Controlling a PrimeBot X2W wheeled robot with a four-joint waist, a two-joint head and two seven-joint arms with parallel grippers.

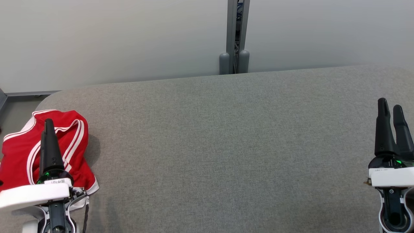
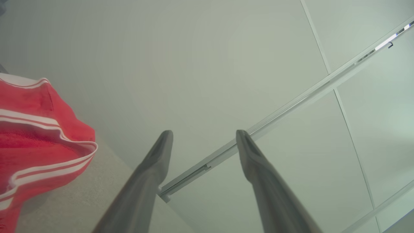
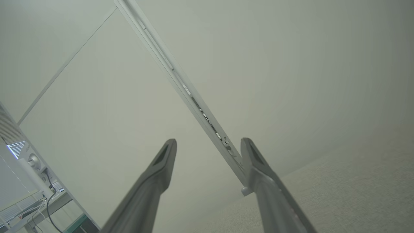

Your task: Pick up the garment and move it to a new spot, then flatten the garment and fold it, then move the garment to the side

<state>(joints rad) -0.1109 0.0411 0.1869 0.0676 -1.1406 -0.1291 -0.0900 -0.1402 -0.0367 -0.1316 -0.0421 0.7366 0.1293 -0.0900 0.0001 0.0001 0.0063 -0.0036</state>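
**Spotter:** How do your jaws stand?

**Robot:** Both pairs are wide apart with nothing between them. My left gripper [image 2: 204, 133] hangs at the near left. My right gripper [image 3: 208, 140] is at the near right, well apart from the work.

**Spotter:** And the garment?

**Robot:** The garment [image 1: 17, 155] is heaped at the near left corner of the table [image 1: 226, 145], close to its rounded edge. From the head my left fingers overlap it. Along those fingers it lies off to one side, not between them.

**Spotter:** What worries you?

**Robot:** I may pinch only a top fold or the trim, and then it would rise bunched and slip out. It sits so near the edge that a sideways nudge could push it off. If I dig too low, my fingertip could snag the table's covering.

**Spotter:** How will it handle?

**Robot:** It is soft red cloth, limp and crumpled, with white stripes and a white hem curling over itself. I judge it will drape and will not hold a shape. The table is grey, matte, woven and flat. My fingers are long, dark, tapered and hard. Beyond them stand the wall [image 1: 113, 38], with pale smooth panels, and a grey metal post [image 1: 232, 32].
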